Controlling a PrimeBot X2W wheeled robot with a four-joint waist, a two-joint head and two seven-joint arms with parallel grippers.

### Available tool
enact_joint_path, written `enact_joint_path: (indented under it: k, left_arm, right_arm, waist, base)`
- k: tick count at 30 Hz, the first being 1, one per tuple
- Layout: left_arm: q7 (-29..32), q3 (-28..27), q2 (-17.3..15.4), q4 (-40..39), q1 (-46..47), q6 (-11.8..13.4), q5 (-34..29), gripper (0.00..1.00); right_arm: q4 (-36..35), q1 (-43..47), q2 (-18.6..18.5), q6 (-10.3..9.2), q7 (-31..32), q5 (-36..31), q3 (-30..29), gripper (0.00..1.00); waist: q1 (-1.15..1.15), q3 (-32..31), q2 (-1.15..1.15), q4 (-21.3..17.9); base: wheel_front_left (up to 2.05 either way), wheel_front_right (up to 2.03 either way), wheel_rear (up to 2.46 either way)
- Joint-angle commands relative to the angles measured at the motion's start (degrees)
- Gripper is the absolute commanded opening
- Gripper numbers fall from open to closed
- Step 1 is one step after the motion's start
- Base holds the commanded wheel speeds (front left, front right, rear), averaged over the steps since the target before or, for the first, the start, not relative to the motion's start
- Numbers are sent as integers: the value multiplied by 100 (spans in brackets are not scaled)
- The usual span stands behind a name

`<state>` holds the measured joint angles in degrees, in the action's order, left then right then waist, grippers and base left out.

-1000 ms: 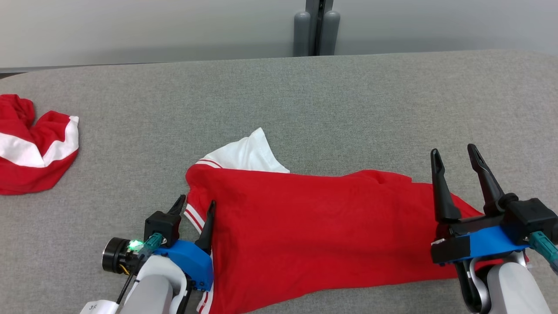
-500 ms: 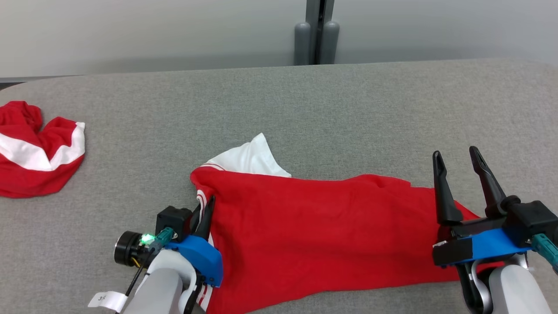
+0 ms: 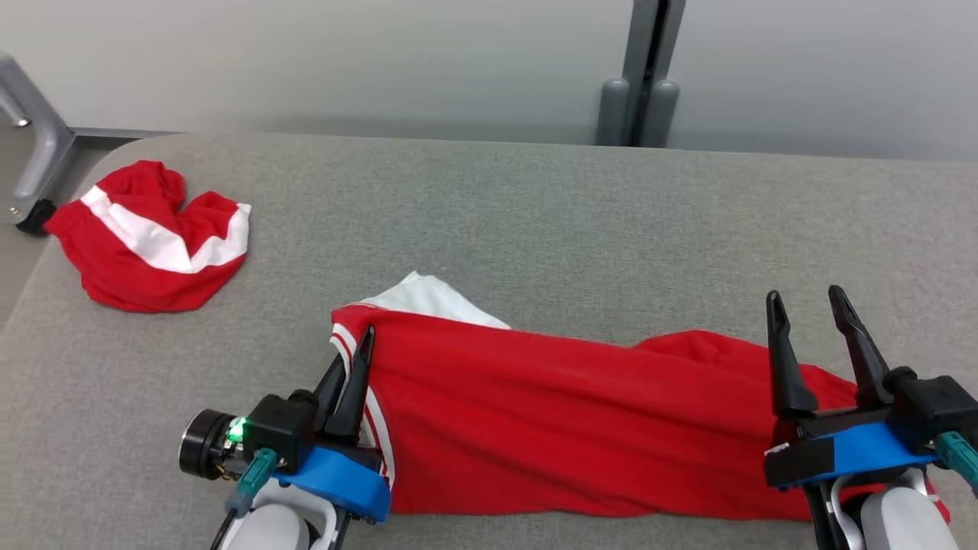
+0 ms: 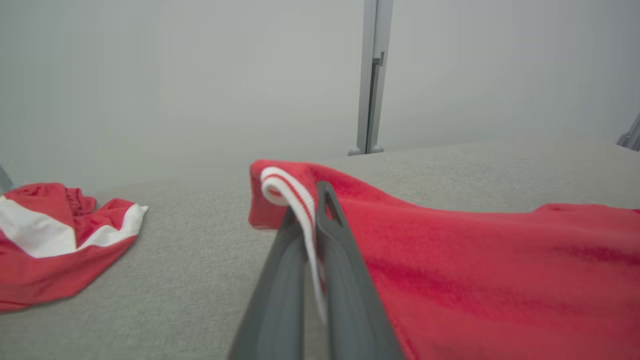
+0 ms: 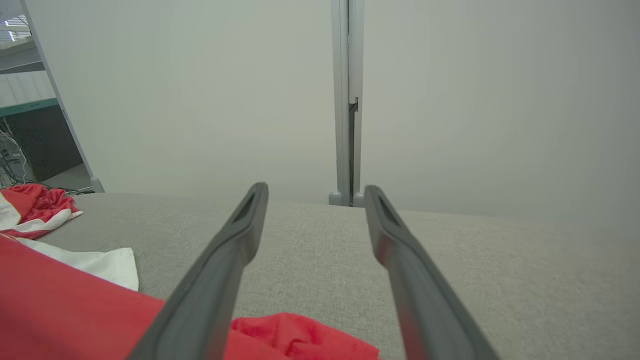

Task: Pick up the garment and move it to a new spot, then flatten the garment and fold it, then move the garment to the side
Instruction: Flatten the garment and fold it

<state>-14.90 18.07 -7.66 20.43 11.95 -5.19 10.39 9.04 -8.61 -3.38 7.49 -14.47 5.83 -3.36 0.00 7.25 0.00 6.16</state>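
On the grey table (image 3: 535, 214) | left gripper (image 3: 357, 347) clamped on striped edge of garment (image 3: 581, 435) | right gripper (image 3: 804, 294) spread wide, empty | pickup likely underway; flatten, fold, side move remain.

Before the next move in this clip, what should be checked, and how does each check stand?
1. Left gripper shut on the garment: ok. The striped hem is pinched between its fingers.
2. Right gripper gripping cloth: not ok. It is open over the garment's right end, with nothing between its fingers.
3. Garment lying flat: not ok. It is bunched at the right end, and a white part pokes out behind the left corner.
4. Room on the table: ok. Grey surface shows beyond the garment.
5. Second red and white garment apart: ok. It lies at the far left corner.
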Motion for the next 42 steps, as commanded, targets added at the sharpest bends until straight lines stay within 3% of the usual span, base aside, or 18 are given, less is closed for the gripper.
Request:
enact_joint_path:
  k: [1, 8, 14, 25, 42]
  left_arm:
    - [30, 0, -75, -205, -94, 55, -38, 0]
    - [536, 51, -330, -1742, -645, 267, -164, 0]
    - [838, 87, -425, -2500, -846, 369, -205, 0]
    - [799, 138, -443, -2472, -501, 325, -190, 0]
    - [760, 372, -553, -1639, 1544, -23, -446, 0]
  right_arm:
    - [30, 76, 21, 1, -30, 29, -22, 100]
    - [54, 73, 35, 1, -47, 6, -106, 100]
    - [86, -78, 38, 1, -62, 17, -48, 100]
    - [170, -229, 10, 1, -73, 32, -94, 100]
    - [15, -709, -22, 1, -79, 146, -126, 100]
  waist:
    - [0, 21, 0, 84]
    - [0, 42, 0, 376]
    - [0, 182, 0, 318]
    - [0, 344, 0, -113]
    - [0, 1255, 0, -1175]
  base:
    - [0, 0, 0]
    - [0, 0, 0]
    - [0, 0, 0]
    - [0, 0, 0]
    - [0, 0, 0]
